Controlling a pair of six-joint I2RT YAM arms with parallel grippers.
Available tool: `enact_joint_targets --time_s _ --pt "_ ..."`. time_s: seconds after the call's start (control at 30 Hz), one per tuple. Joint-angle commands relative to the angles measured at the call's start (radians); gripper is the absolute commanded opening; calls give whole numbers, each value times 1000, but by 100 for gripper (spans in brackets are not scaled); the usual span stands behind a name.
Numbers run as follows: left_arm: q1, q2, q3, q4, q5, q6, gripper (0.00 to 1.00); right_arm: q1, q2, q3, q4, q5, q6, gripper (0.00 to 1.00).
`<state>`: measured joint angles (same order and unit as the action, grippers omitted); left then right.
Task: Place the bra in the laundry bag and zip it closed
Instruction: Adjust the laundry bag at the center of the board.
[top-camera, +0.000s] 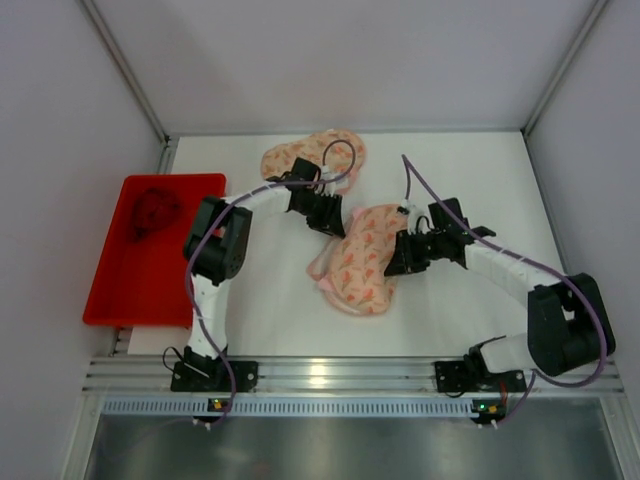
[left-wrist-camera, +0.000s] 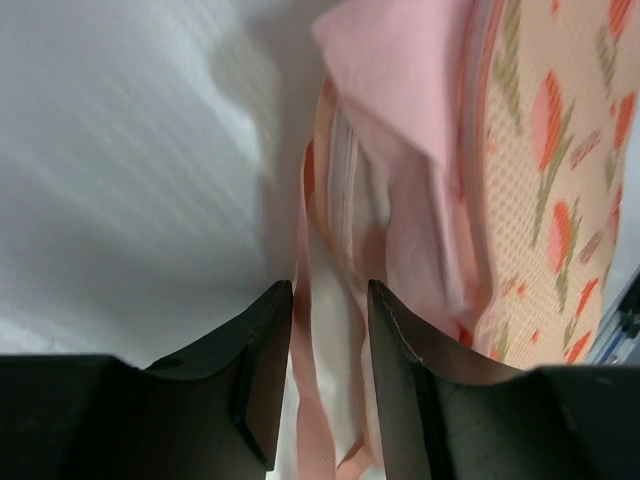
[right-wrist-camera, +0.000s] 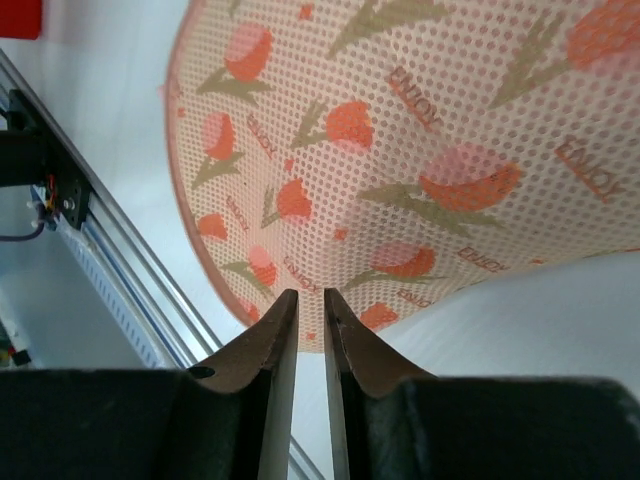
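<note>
Bra (left-wrist-camera: 400, 110) looks inside bag (top-camera: 362, 262), zip (left-wrist-camera: 343, 175) not yet shut. Right hand (right-wrist-camera: 310, 295) nearly shut but empty; left hand (left-wrist-camera: 328, 288) part open, bag's pink edge between its fingers.

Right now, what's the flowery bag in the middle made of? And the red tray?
The laundry bag looks like soft mesh fabric, matte: tiny holes all over, and it bends. The tray looks like hard plastic, smooth, with a stiff raised rim, though I can't be sure.
</note>
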<state>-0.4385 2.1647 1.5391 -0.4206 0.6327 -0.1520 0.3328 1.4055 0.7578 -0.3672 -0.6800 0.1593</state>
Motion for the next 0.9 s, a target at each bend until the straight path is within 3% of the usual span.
enact_joint_targets --time_s 0.0,0.2,0.43,0.67,0.87 --pt "21 -98 -97 -14 -122 91 43 -6 -105 29 -24 52 -21 18" --pt "32 -264 -188 -14 -113 117 44 -8 -134 41 50 146 19 20" --pt "32 -298 -237 -14 11 101 42 -6 64 118 77 114 -10 18" --pt "30 -249 -257 -14 10 100 41 26 297 242 100 109 12 16" --pt "38 -344 -247 -14 42 124 45 38 438 229 120 102 31 14"
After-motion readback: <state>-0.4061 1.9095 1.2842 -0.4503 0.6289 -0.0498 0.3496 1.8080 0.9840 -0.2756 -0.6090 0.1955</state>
